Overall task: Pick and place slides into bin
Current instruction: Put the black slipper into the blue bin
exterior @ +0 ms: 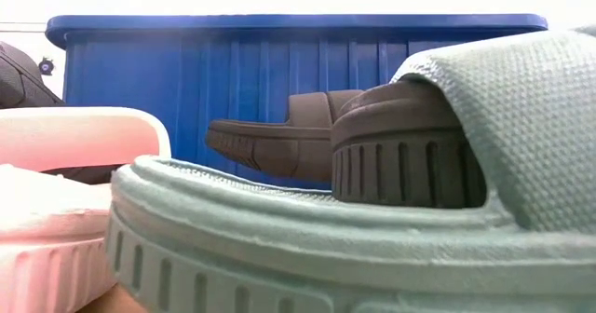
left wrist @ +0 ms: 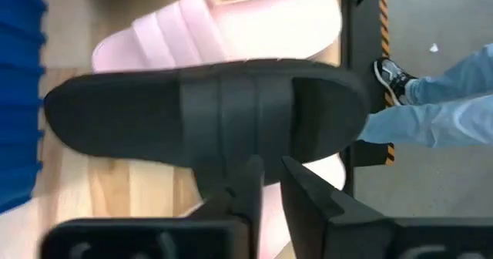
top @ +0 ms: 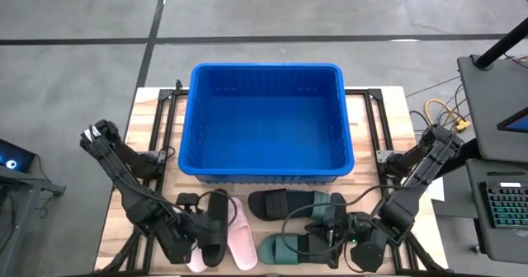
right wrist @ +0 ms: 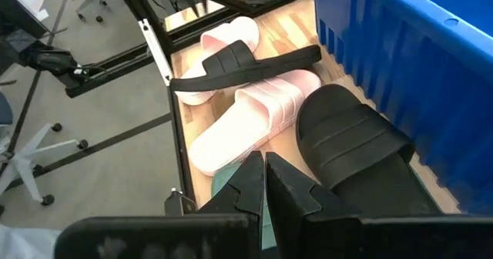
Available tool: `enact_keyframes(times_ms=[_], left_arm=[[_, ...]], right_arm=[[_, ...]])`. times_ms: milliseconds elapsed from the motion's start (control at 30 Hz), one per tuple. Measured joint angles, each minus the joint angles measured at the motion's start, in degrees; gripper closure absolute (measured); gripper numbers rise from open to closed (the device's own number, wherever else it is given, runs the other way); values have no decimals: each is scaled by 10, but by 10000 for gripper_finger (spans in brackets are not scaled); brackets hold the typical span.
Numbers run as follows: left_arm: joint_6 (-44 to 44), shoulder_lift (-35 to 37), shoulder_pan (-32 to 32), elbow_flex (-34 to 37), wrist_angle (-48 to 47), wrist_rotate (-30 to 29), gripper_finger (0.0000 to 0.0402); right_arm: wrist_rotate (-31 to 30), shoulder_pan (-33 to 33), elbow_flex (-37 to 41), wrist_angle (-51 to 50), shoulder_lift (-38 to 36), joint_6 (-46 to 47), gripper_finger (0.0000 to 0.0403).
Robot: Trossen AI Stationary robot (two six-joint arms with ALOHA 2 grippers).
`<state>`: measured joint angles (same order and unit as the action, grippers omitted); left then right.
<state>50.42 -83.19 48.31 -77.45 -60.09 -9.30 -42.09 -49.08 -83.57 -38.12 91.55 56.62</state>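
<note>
Two grippers sit near my slides: the left gripper (left wrist: 266, 183) narrowly parted at a black slide (left wrist: 208, 116); the right gripper (right wrist: 264, 183) closed, empty, beside the blue bin (top: 266, 120).

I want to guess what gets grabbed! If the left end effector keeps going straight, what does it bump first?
Most likely the black slide. The left end effector points right at its edge, with the pink slide lying behind it. How near it is I can't tell.

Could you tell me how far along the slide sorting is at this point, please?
Nothing looks done: the bin is empty. In hand: the left gripper sits at the edge of a black slide lying over the pink slides. Left: the other black slide and both green slides. The right gripper is shut.
</note>
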Motion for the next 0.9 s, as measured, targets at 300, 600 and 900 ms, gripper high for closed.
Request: enact_keyframes(times_ms=[300, 600, 900], left_arm=[[-18, 64, -1, 91, 92, -2, 260], [-61, 67, -6, 150, 135, 0, 202], [-59, 86, -17, 190, 161, 3, 184]], right_arm=[[0, 1, 0, 2, 1, 4, 394], [0, 1, 0, 9, 1, 4, 394], [4, 1, 0, 16, 1, -2, 394]])
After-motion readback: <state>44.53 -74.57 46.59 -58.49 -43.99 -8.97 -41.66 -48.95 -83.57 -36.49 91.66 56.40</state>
